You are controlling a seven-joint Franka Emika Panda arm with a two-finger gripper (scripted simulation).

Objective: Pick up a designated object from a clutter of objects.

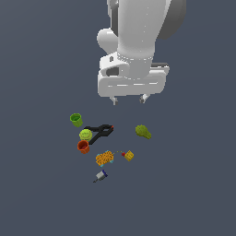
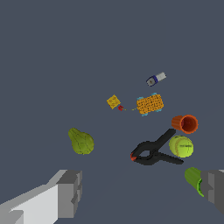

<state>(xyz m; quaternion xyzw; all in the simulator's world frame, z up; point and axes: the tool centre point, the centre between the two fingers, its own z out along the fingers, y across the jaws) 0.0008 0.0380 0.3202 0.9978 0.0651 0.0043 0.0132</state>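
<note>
Dark grey-blue floor (image 1: pixel 41 193) fills the exterior view. Above the clutter hangs the gripper (image 1: pixel 129 100), jaws spread and holding nothing. An orange-red cup (image 1: pixel 83 147) sits just below the yellow-green ball (image 1: pixel 85 135), beside the black clamp (image 1: pixel 100 132).

Wrist view: the cup (image 2: pixel 186 124) stands upright, touching the ball (image 2: pixel 181 146). One finger (image 2: pixel 68 192) shows near the pear-like lump (image 2: pixel 81 141).
</note>
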